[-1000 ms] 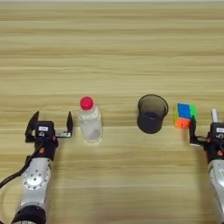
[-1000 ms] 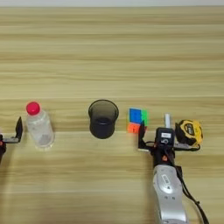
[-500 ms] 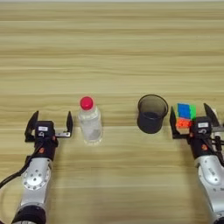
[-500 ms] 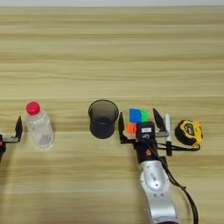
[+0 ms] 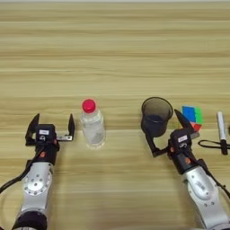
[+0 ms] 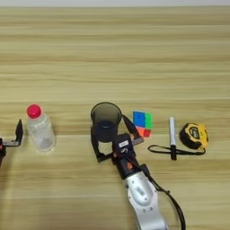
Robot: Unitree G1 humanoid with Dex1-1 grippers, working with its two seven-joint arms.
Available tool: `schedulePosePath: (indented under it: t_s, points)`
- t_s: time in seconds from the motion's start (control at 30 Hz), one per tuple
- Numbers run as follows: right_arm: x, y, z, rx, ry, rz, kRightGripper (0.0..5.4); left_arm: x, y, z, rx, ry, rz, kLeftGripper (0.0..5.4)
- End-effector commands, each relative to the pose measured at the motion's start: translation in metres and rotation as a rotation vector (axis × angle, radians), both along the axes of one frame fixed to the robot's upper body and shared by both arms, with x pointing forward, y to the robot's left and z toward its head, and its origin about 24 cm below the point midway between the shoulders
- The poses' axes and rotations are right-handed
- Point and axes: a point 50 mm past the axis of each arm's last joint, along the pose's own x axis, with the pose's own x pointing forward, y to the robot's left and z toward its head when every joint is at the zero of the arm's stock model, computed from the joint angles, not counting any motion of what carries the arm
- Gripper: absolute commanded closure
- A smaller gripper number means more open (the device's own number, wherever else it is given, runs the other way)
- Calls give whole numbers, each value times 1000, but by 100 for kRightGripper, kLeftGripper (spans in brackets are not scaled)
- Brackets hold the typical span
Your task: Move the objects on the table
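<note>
The dark translucent cup (image 6: pixel 106 121) stands upright at mid-table, and my right gripper (image 6: pixel 112 134) is open around its near side. One finger lies left of the cup's base, the other rises between the cup and the multicoloured puzzle cube (image 6: pixel 142 123). I cannot tell if the fingers touch the cup. A white marker pen (image 6: pixel 171 133) lies right of the cube. The clear bottle with a red cap (image 5: pixel 92 126) stands upright at the left. Just left of the bottle, my left gripper (image 5: pixel 51 129) is open and holds nothing.
A yellow tape measure (image 6: pixel 194 135) sits at the far right, its black strap trailing left under the marker. The wood-grain table (image 5: pixel 112 54) stretches bare across the far half.
My right arm has swung left, from right of the cube to the cup, and its open fingers now straddle the cup. The left arm and the objects have not moved.
</note>
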Motion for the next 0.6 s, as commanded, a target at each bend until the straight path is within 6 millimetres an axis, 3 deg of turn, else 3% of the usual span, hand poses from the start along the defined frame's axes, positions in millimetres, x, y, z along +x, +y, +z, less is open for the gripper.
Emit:
schedulePosePath:
  t_s: [0.03, 0.6]
  points:
    - [2, -1, -4, -16, 12, 3, 0, 0, -1, -2, 2, 7, -1, 3]
    - [-18, 5, -19, -15, 68, 25, 0, 0, -3, -1, 1, 4, -6, 3]
